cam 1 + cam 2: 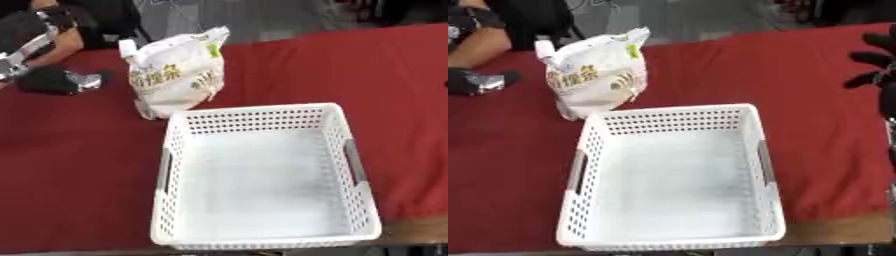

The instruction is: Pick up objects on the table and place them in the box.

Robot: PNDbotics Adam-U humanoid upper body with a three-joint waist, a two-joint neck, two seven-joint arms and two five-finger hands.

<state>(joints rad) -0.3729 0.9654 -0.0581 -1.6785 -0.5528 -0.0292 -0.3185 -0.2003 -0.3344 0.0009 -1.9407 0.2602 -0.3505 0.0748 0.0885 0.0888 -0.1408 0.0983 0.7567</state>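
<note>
step: looks like the very start of a pick, nothing is in the box yet and nothing is held, so I'd call it the reach phase.

box: white perforated plastic basket with grey handle strips (267,240), sitting on the red-cloth-covered table (79,175) at the near edge, and it's empty inside.

thing to grab: white crinkly plastic snack bag with yellow lettering and a bit of green near the top (175,75). It stands more or less upright, leaning a little, just behind the basket's far left corner, pretty much touching the rim there.

right robot hand: black robot hand (877,75) poking in at the right edge of the right eye view, fingers spread and relaxed, grasping nothing. It's well apart from the bag, with the whole width of the basket between them.

left robot hand: dark with something silvery on it, at the far left of the table in both views.


next move, my guess: the left robot hand needs to travel right across the table and get its fingers around the bag's body. The bag is soft, so it'll probably squash and sag when lifted.
</note>
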